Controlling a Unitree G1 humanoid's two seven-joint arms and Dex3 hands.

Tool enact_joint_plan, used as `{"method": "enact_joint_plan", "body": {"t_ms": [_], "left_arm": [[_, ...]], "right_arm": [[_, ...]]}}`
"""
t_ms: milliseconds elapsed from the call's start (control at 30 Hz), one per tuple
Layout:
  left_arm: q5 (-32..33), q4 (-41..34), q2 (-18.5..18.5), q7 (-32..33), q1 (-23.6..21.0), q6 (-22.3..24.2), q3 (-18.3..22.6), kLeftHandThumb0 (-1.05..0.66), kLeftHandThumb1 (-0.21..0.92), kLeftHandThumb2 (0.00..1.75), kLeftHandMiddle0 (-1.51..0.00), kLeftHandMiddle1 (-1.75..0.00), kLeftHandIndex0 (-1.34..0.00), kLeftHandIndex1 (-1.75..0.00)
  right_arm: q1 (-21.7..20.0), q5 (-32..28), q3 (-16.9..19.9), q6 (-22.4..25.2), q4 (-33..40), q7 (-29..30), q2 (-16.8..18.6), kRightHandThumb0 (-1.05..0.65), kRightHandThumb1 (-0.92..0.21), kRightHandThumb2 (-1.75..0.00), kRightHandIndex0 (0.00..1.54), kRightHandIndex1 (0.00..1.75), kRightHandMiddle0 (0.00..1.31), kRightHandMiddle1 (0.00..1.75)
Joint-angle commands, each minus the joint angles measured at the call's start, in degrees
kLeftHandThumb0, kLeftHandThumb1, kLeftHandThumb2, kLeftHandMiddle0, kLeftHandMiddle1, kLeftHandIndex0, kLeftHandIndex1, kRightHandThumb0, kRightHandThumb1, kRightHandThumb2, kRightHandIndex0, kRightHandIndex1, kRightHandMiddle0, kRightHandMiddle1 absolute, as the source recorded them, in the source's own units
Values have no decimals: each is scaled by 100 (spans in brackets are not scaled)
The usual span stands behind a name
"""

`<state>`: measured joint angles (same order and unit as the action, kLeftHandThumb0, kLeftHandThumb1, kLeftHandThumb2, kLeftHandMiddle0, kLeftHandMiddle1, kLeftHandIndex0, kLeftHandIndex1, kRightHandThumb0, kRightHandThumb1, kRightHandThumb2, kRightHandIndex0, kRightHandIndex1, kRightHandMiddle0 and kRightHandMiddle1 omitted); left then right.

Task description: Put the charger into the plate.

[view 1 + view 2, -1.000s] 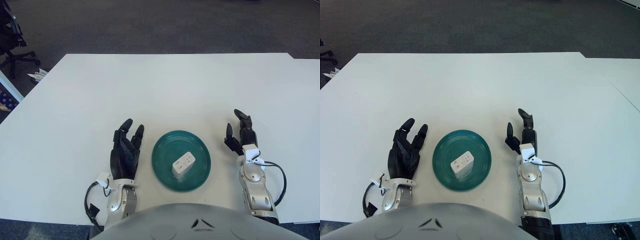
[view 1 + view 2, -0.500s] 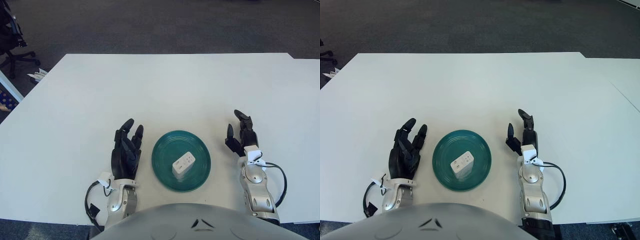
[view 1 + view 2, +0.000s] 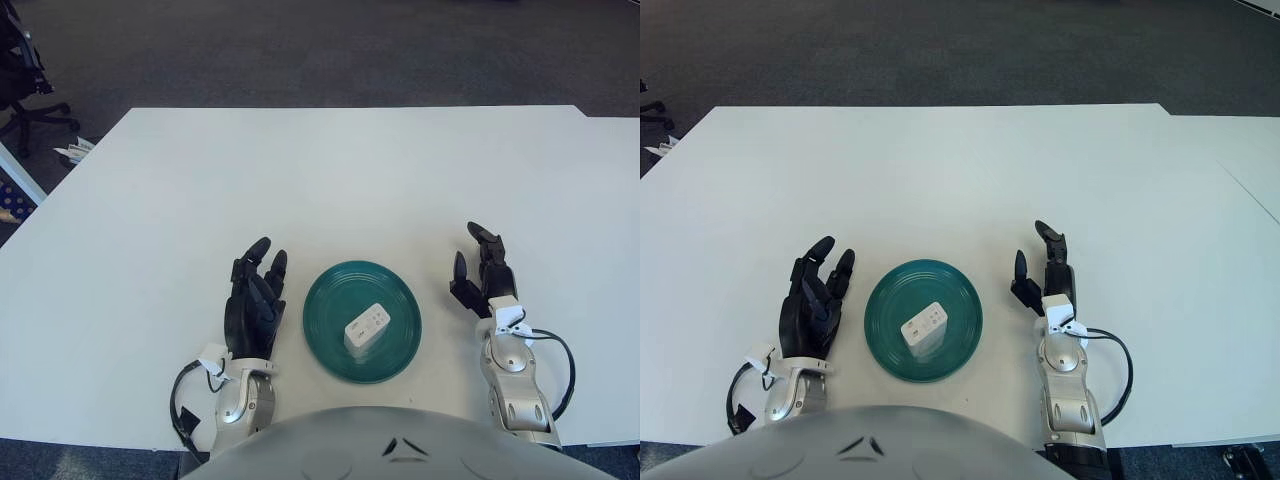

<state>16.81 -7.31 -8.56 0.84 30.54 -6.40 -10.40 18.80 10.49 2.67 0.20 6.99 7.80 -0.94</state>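
A white charger [image 3: 366, 326] lies inside the round teal plate [image 3: 335, 300] near the table's front edge. My left hand [image 3: 254, 295] rests on the table just left of the plate, fingers spread and holding nothing. My right hand [image 3: 482, 272] is just right of the plate, fingers open and empty. Neither hand touches the plate or the charger. The same scene shows in the right eye view, with the charger [image 3: 924, 328] on the plate [image 3: 890, 300].
The white table [image 3: 330, 180] stretches far ahead and to both sides. An office chair [image 3: 20, 70] stands on the dark floor at the far left. A second table's edge [image 3: 1250, 150] meets this one at the right.
Both hands have stayed almost still. The charger and plate have not moved.
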Motion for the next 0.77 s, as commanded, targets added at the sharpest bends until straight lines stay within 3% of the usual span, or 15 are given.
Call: {"method": "enact_joint_plan", "body": {"t_ms": [0, 367, 733], "left_arm": [[-27, 209, -187, 153, 152, 308, 0, -92, 92, 77, -44, -8, -14, -95], [5, 122, -174, 192, 188, 401, -69, -87, 92, 73, -40, -5, -15, -95], [-379, 191, -167, 379, 169, 274, -209, -89, 92, 75, -36, -2, -10, -89]], "right_arm": [[459, -127, -25, 698, -432, -176, 45, -66, -92, -88, 18, 1, 0, 60], [471, -102, -17, 808, -377, -211, -16, -65, -92, -89, 18, 0, 0, 60], [485, -94, -14, 852, -352, -209, -43, -65, -92, -89, 16, 0, 0, 61]]}}
